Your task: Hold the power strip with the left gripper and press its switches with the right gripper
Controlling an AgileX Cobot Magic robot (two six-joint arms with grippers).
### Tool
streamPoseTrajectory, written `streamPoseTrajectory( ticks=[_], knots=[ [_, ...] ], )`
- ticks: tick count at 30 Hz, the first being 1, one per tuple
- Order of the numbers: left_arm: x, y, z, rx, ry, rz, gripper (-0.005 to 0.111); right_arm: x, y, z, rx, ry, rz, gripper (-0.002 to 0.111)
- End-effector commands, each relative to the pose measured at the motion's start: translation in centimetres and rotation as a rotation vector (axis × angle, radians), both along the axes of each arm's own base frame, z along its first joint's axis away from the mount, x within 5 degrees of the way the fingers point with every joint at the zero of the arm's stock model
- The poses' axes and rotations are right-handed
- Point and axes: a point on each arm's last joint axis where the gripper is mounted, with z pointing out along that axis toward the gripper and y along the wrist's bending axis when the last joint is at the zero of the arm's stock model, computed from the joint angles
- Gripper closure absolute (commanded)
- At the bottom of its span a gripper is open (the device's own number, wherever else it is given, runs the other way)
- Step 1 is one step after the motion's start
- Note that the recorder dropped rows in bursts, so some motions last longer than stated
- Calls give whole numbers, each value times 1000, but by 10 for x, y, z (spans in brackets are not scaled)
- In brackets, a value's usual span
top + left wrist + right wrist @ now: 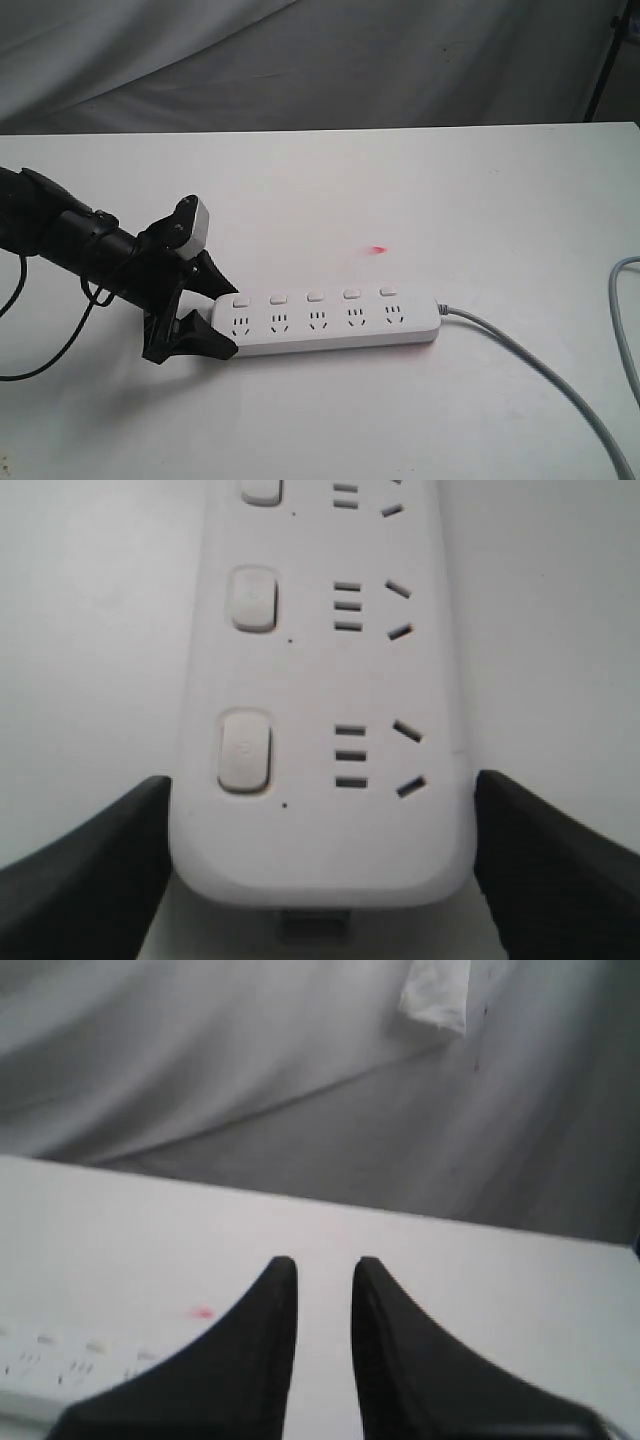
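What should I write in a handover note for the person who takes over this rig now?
Left gripper: jaws against both sides of the power strip at its end, seemingly gripping it.
Right gripper: jaws a narrow gap apart, empty, in the air away from the strip.
The strip lies flat on the table.
Done: the hold.
Left: press the five switches; the right gripper is not yet at them.

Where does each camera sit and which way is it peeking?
Exterior view: off the arms, looking down across the white table at the long flat white plastic power strip; shows the black left end effector and arm.
Left wrist view: on the left arm, looking along the strip's buttons; both black fingers flank its end.
Right wrist view: on the right arm, looking across the table toward grey cloth; shows the right end effector.
All three share the strip.
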Motion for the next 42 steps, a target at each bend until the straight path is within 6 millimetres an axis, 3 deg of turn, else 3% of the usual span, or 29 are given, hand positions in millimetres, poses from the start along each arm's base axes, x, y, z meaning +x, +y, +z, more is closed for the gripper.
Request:
streamPoseTrajectory(
  ticks=[1, 5, 21, 29, 32, 37, 42],
  knots=[
    [-1, -2, 0, 2, -5, 0, 107, -4, 1, 27, -19, -314, 14, 89],
    [-1, -2, 0, 2, -5, 0, 107, -12, 3, 45, -28, -532, 22, 89],
    [-1, -2, 0, 2, -5, 0, 107, -13, 3, 47, -27, -547, 24, 89],
    [-1, -2, 0, 2, -5, 0, 107, -21, 4, 60, 229, -693, 122, 89],
    [-1, -2, 0, 2, -5, 0, 107, -26, 6, 79, 176, -705, 133, 89],
    [-1, -2, 0, 2, -5, 0, 107, -38, 7, 120, 319, -793, 209, 89],
    [-1, -2, 0, 2, -5, 0, 107, -25, 7, 168, 310, -731, 198, 89]
  ],
)
